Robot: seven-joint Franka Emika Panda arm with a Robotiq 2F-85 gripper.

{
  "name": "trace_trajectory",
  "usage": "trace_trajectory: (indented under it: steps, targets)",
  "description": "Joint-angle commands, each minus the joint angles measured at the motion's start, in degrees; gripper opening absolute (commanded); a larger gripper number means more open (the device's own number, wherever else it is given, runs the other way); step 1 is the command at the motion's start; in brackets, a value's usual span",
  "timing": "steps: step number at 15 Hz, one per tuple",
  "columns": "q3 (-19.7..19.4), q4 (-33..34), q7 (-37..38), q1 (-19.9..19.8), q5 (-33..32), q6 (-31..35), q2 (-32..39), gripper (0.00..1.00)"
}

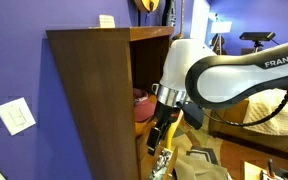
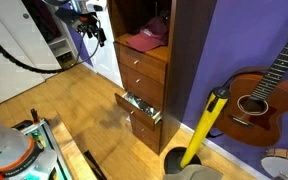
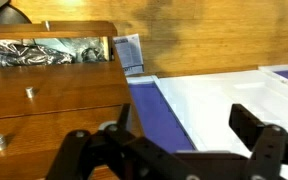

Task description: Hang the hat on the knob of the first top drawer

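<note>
Reaching for the hat (image 2: 144,40), which lies inside the cabinet (image 2: 181,70) just above the top drawer (image 2: 144,66), calls for bringing the spread, empty gripper (image 3: 179,150) squarely over its soft cloth before pinching.

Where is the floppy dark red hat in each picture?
In an exterior view: the soft maroon cloth hat sits mid-picture, inside the tall dark brown wooden cabinet.
In an exterior view: the hat lies near the top middle, on the cabinet's shelf.
Wrist view: the hat is not in it.
Shared landmark: the cabinet; the wrist view shows its drawer fronts.
</note>
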Motion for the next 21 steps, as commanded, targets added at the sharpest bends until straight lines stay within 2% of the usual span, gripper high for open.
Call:
trace_trajectory:
  steps: [1, 11, 13, 14, 17, 19, 21]
  targets:
    - [0.6, 0.1, -0.1, -0.6, 0.2, -0.2, 0.0, 1.0]
    - [0.6, 0.1, -0.1, -0.6, 0.2, -0.2, 0.0, 1.0]
    - [2.0, 0.2, 1.7, -1.7, -5.6, -0.4, -1.3, 1.0]
    - [2.9, 0.1, 2.8, -2.9, -10.6, 0.5, -2.1, 1.0]
    - [3.6, 0.3, 4.5, -4.9, -19.2, 3.1, -4.3, 1.0]
    - [3.6, 0.1, 5.8, -6.4, -23.4, 8.1, -5.0, 1.0]
    - [2.9, -0.9, 7.5, -7.8, -24.8, 16.1, -4.6, 1.0]
